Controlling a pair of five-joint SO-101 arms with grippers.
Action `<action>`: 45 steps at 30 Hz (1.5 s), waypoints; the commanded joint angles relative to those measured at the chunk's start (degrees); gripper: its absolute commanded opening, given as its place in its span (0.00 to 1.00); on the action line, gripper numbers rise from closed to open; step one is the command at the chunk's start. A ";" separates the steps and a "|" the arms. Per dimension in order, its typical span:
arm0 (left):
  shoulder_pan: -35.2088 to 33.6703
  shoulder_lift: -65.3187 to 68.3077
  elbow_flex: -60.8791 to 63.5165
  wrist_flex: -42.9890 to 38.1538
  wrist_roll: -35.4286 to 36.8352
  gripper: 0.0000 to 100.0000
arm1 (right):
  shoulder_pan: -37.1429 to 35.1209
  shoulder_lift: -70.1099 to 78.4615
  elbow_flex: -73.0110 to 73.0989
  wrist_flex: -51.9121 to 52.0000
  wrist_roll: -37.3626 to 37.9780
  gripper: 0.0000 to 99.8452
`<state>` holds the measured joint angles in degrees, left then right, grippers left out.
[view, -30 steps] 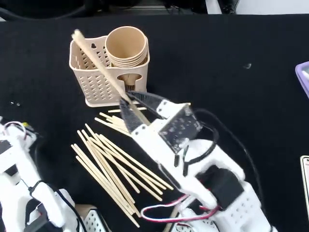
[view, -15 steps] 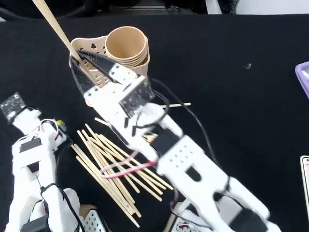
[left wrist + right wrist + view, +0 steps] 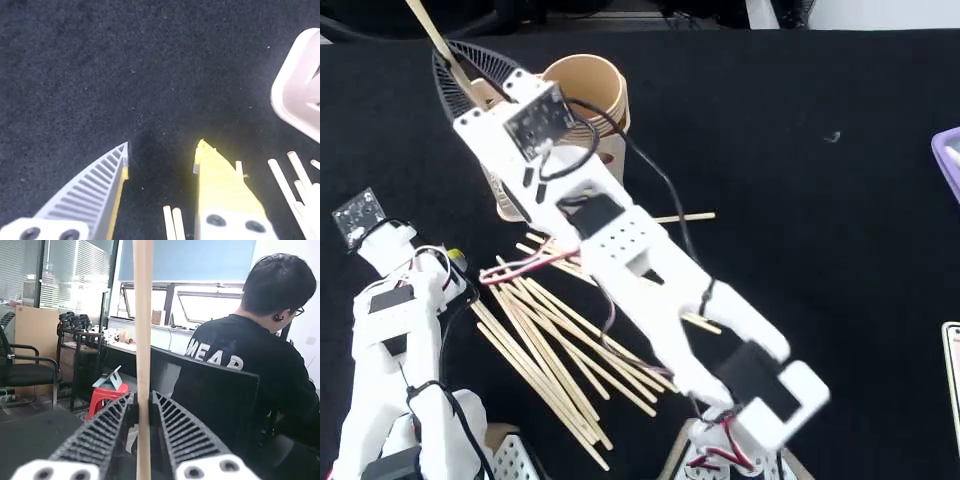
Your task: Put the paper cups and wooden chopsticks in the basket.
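Wooden chopstick (image 3: 438,42) is pinched betw. the right fingers (image 3: 159,402), shut tight on it, stick poking out past the tips, held over the basket (image 3: 506,205) w/ paper cups (image 3: 588,85) stacked inside. Left fingers (image 3: 212,170) gape open, nothing in them, low over the counter (image 3: 800,200) beside loose chopsticks (image 3: 560,365).

The paper cups (image 3: 588,88) stand nested in the basket (image 3: 505,205) at the rear left of the bench (image 3: 800,200). The chopstick pile (image 3: 555,350) lies on the bench before the basket. Above the basket's left side, the right pincer (image 3: 460,80) grips a single chopstick (image 3: 428,28).
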<state>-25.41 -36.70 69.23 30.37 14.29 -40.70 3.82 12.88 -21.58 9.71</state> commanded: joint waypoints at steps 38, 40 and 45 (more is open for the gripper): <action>0.66 -1.05 -0.48 -0.79 -0.26 0.22 | 5.80 4.70 -0.31 -1.14 -0.62 0.02; 0.66 -1.05 -0.48 -0.79 -0.26 0.22 | 5.80 3.82 -0.31 -1.14 -0.62 0.02; 0.75 -1.05 -1.45 0.97 -0.26 0.22 | 5.80 2.95 -0.31 -0.97 -7.21 0.02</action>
<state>-25.41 -36.70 69.23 30.46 14.29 -36.31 11.47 13.58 -22.02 7.34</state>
